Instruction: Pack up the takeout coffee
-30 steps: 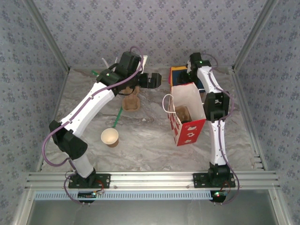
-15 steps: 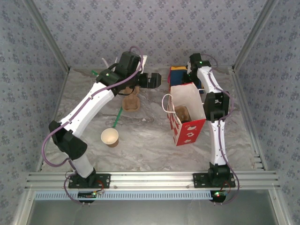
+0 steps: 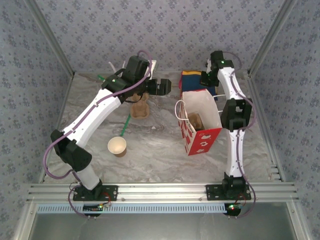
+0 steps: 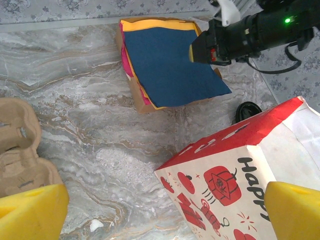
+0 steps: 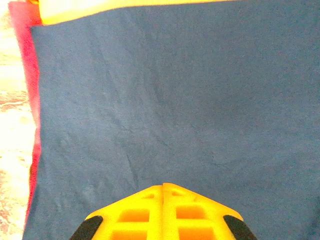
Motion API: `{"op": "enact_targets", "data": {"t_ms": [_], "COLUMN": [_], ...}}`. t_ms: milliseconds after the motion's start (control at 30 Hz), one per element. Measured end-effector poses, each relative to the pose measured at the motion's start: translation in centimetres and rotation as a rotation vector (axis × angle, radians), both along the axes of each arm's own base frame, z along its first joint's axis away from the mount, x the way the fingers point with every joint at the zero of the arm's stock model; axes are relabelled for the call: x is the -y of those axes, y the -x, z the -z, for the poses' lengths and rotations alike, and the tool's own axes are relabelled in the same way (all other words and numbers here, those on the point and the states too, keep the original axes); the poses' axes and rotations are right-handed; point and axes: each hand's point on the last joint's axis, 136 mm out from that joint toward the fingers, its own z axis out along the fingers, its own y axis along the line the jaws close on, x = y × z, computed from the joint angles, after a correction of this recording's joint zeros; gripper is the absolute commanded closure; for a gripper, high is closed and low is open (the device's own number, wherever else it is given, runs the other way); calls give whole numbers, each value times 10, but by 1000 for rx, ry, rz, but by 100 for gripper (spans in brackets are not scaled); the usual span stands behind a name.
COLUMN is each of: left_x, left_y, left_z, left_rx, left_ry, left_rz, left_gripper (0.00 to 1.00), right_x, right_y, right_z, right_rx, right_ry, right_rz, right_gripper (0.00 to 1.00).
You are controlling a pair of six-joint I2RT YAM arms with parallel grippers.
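Note:
My right gripper (image 5: 163, 187) is shut, its yellow tips pressed together just above a blue napkin (image 5: 175, 100) that tops the stack (image 4: 170, 65) at the back; a crease runs toward the tips. From above, this gripper (image 3: 206, 80) is behind the red-and-white paper bag (image 3: 202, 135). My left gripper (image 3: 165, 86) hangs open between a brown cup tray (image 3: 140, 109) and the bag (image 4: 225, 175), holding nothing. A small round black thing (image 4: 246, 111) sits by the bag's far corner. I cannot tell whether it is the takeout coffee's lid.
Inside the bag lies another brown tray (image 3: 195, 121). A lidless paper cup (image 3: 117, 145) stands at the left front, with a green straw (image 3: 126, 122) lying behind it. Walls close in the back and both sides.
The right gripper has gone from open to shut at the blue napkin, and its wrist has shifted slightly back and right. The left arm has stayed put.

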Motion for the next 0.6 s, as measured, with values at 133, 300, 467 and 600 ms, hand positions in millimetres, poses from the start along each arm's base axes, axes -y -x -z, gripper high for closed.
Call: {"op": "enact_targets", "data": {"t_ms": [133,300,467,600], "left_x": [0,-7,-20,-12], "left_y": [-1,-8,-36,-68], "left_z": [1,8,14,36], "left_rx": [1,-9,0,-10], "left_ry": [0,1,32,28], "left_rz": [0,-16,-58,-62], "left_gripper": [0,0,8,27], "right_x": [2,2,4,6], "right_y": [2,7,14,21], "right_z": [-16,-27,-43,-70], "right_rx": [25,35,50,85], "right_ry": [-2,-4,-14,-23], "right_rz": [3,6,24,41], "right_gripper": [100,81,62,51]}}
